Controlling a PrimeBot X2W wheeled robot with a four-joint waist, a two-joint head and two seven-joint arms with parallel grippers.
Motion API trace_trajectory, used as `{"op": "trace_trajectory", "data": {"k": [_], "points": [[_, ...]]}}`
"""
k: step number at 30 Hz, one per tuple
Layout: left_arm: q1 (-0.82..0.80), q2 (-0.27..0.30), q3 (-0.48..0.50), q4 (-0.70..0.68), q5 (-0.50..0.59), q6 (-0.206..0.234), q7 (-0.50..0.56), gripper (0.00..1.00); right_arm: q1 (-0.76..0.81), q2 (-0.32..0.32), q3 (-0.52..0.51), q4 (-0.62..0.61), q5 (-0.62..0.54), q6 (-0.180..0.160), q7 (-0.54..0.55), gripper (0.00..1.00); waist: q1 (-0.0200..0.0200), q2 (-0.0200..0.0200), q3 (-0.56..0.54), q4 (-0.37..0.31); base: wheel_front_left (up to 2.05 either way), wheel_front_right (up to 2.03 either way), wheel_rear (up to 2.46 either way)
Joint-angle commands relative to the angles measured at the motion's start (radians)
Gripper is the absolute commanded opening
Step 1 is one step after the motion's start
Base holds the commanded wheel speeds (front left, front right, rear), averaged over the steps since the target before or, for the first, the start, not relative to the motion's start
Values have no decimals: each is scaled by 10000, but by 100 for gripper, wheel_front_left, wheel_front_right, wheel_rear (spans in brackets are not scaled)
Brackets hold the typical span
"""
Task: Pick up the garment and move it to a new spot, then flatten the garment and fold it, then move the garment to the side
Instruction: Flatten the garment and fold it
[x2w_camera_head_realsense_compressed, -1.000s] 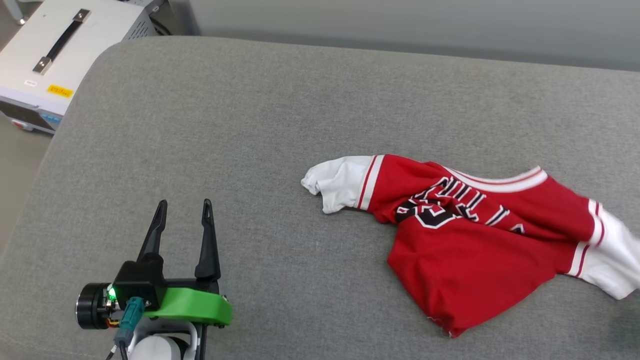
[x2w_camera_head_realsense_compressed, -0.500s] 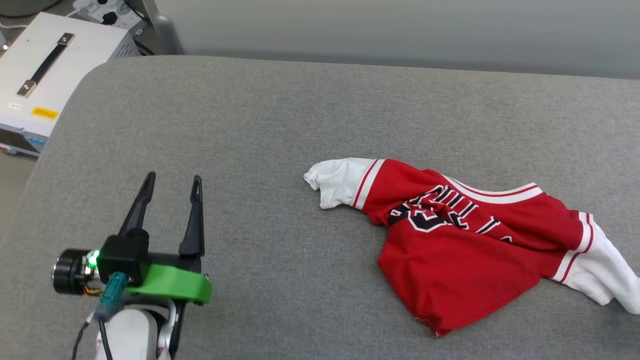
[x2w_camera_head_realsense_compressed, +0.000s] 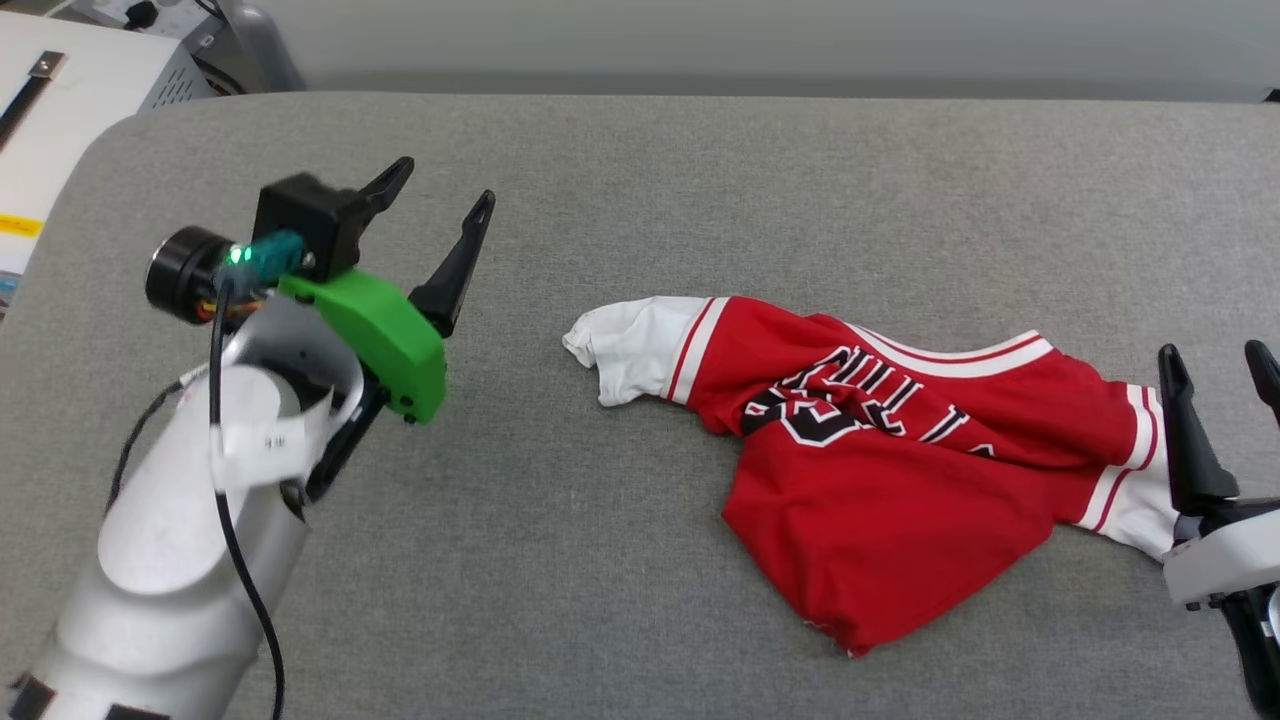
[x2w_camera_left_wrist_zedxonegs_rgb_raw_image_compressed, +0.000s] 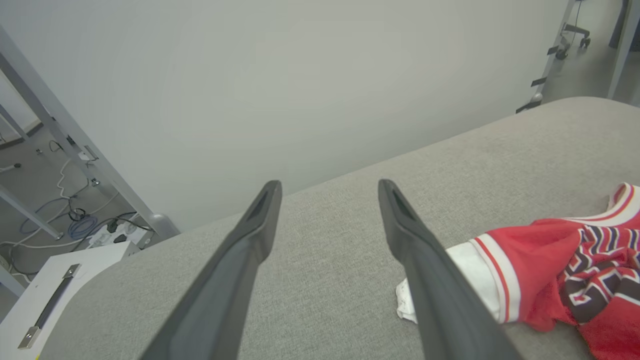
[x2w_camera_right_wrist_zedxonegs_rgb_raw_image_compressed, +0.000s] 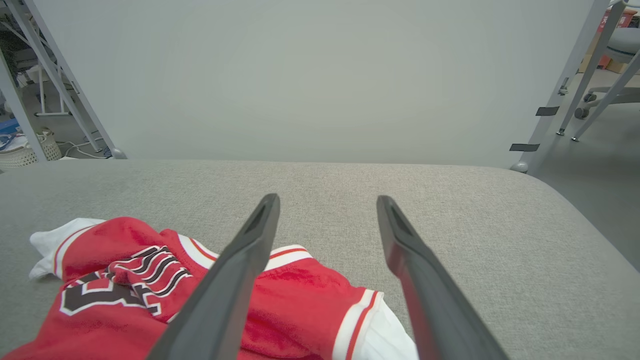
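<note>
At 10 o'clock, off the edge of the grey bench (x2w_camera_head_realsense_compressed: 620, 160), stands a white box (x2w_camera_head_realsense_compressed: 60, 100) with a yellow label (x2w_camera_head_realsense_compressed: 15, 225) too small for me to read.

My left hand (x2w_camera_head_realsense_compressed: 446, 181) hovers above the bench, its fingers spread wide and empty, pointing toward 1 o'clock. The garment (x2w_camera_head_realsense_compressed: 880, 500) lies at 3 o'clock from it, rumpled on the bench, right of centre. Its near white sleeve (x2w_camera_head_realsense_compressed: 625, 345) reaches toward 9 o'clock and one hem corner toward 6 o'clock.

The black, white-outlined lettering (x2w_camera_head_realsense_compressed: 880, 385) is creased. I can make out something like "ULL", and the number below is folded under, so I cannot read it.

My right hand (x2w_camera_head_realsense_compressed: 1213, 350) sits at the far white sleeve (x2w_camera_head_realsense_compressed: 1125, 495), fingers wide apart and pointing to 12 o'clock, holding nothing.

I judge flattening to be the step in hand. To do it well I should:
- Pinch one layer only at each shoulder, just inside the striped trim.
- Draw the shoulders apart toward 9 and 3 o'clock until the chest fold opens.
- Drag the hem toward 6 o'clock, keeping the cloth low so it does not bunch again.
</note>
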Motion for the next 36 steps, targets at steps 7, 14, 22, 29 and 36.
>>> {"op": "trace_trajectory", "data": {"k": [7, 14, 22, 29, 36], "points": [[-2499, 762, -2479, 796, -3441, -25, 4160, 100, -193, 310, 620, -507, -448, -4, -173, 100, 0, 0, 847, -586, 0, 0, 0], [-4268, 944, -4625, 1476, -4629, -26, 5873, 100, -863, 339, 1116, -245, -553, -4, -365, 100, 0, 0, 1605, -1031, 0, 0, 0], [-5289, 1021, -6663, 2775, -5010, -26, 6027, 100, -1516, 380, 1455, 93, -588, -4, -657, 100, 0, 0, 2263, -1418, 0, 0, 0], [-5321, 1123, -8375, 3472, -5180, -26, 5755, 100, -1726, 389, 1502, 370, -610, -4, -861, 100, 0, 0, 2471, -1477, 0, 0, 0], [-5214, 1246, -8878, 3336, -4981, -26, 5104, 0, -1721, 345, 1393, 439, -743, -4, -968, 100, 0, 0, 2320, -1285, 0, 0, 0]]}}
